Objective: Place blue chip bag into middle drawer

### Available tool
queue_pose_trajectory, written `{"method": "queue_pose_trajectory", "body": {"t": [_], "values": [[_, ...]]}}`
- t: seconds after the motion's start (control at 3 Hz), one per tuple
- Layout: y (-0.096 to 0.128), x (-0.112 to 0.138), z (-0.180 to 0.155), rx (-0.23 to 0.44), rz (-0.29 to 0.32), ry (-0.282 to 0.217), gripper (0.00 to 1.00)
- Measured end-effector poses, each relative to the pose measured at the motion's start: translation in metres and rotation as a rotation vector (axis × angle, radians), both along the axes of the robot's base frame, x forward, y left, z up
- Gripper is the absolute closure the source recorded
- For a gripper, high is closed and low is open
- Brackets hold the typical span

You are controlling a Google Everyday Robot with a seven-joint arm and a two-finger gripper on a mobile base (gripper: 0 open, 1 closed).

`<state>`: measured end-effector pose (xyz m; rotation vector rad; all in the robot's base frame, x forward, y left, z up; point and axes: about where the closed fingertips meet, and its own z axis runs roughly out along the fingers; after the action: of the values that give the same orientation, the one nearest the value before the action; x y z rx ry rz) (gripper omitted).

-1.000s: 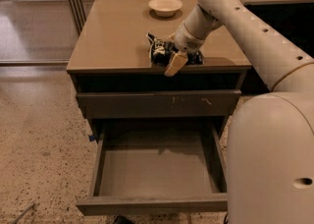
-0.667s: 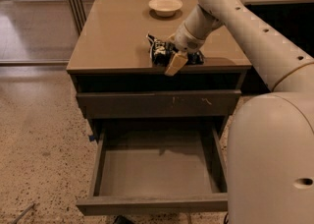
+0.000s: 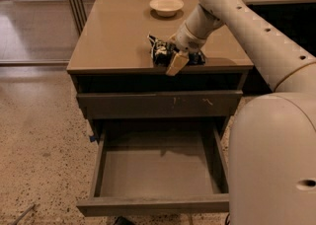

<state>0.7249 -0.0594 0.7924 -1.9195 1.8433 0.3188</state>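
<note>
Blue chip bag lies crumpled on the brown cabinet top, close to its front edge and right of centre. It is well above the open drawer, not in it.

On the left I see speckled floor. Under the cabinet top is a closed grey drawer front with pale scratch marks. Below that, the middle drawer is pulled out toward me, its flat grey inside bare.

At the back of the top sits a white bowl, well apart from the bag. The gripper is down on the middle of the bag, at the cabinet's front edge, with dark-blue foil showing on both sides of it. I cannot tell how far it is open or whether it has hold of the bag. The white arm slopes away to the right, down to the robot's body.
</note>
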Motion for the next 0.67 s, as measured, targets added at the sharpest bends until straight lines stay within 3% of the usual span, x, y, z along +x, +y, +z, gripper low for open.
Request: {"method": "queue_pose_trajectory", "body": {"t": [0.67], "values": [[0.029,-0.027,0.093,0.111,0.111,-0.155,1.00]]}}
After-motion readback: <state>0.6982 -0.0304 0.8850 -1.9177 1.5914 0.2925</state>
